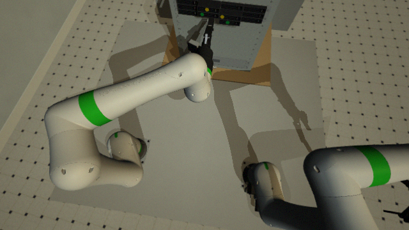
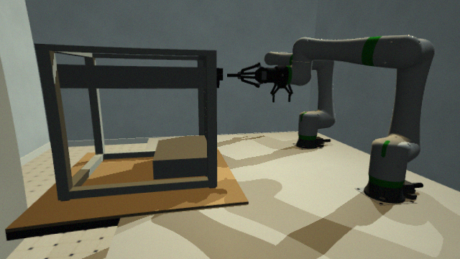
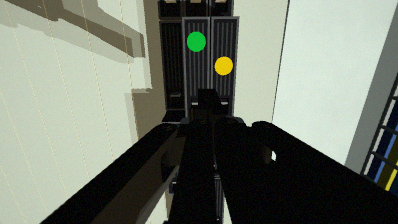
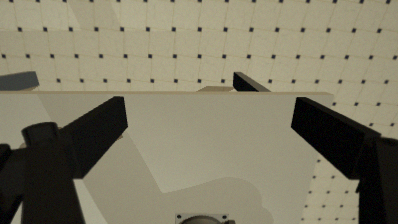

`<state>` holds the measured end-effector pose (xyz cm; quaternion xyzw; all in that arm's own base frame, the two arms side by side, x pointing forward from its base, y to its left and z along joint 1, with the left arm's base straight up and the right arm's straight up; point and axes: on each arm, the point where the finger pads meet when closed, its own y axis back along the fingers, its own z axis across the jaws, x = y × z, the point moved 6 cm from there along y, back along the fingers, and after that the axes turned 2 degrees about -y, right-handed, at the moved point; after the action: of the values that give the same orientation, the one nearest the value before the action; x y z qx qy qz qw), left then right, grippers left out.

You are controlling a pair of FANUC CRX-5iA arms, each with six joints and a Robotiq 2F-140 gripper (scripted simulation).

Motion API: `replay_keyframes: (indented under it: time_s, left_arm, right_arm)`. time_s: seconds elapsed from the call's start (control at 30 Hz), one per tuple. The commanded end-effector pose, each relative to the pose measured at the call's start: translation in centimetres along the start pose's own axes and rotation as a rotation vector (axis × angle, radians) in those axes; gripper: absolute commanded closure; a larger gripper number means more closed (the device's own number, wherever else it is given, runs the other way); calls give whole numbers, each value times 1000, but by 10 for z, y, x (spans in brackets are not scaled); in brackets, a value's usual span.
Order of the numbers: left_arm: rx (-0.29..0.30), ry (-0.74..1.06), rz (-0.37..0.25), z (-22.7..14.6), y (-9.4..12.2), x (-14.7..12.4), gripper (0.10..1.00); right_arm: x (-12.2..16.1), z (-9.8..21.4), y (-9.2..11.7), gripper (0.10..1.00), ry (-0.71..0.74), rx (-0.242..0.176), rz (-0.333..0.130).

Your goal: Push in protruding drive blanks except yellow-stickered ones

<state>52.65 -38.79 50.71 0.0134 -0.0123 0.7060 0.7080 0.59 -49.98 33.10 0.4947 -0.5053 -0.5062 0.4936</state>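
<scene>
Drive blanks (image 1: 217,21) (image 2: 220,75) (image 3: 196,75) sit in the front of the grey rack (image 1: 233,48) (image 2: 212,119), which stands on an orange board (image 1: 263,64) (image 2: 144,206). A box (image 2: 180,147) lies low inside its frame. The left gripper (image 1: 211,20) (image 2: 230,75) (image 3: 206,103), closed and gripping nothing, points at the blanks, its tips just short of them in the exterior view and covering their lower ends in the wrist view. The right gripper (image 1: 393,196) (image 2: 281,100) (image 4: 209,112) hangs open, well apart from the rack. Upper centre of the left wrist view, a green sticker (image 1: 202,14) (image 3: 196,41) and a yellow sticker (image 1: 207,9) (image 3: 223,65) mark neighbouring blanks.
</scene>
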Motion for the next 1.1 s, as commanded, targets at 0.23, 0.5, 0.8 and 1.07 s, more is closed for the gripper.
replay_keyframes:
  time_s: [0.23, 0.5, 0.8, 1.07]
  left_arm:
    - [-2, 2, 1, -20, 7, -55, 999]
    - [-2, 2, 1, -29, 10, -79, 999]
    - [-2, 2, 1, -33, 12, -89, 999]
    - [-2, 2, 1, -33, -8, -89, 999]
  right_arm:
    - [0, 0, 1, 98, 0, 0, 2]
    - [0, 0, 1, 98, 0, 0, 2]
    - [0, 0, 1, 98, 0, 0, 2]
    - [0, 0, 1, 98, 0, 0, 2]
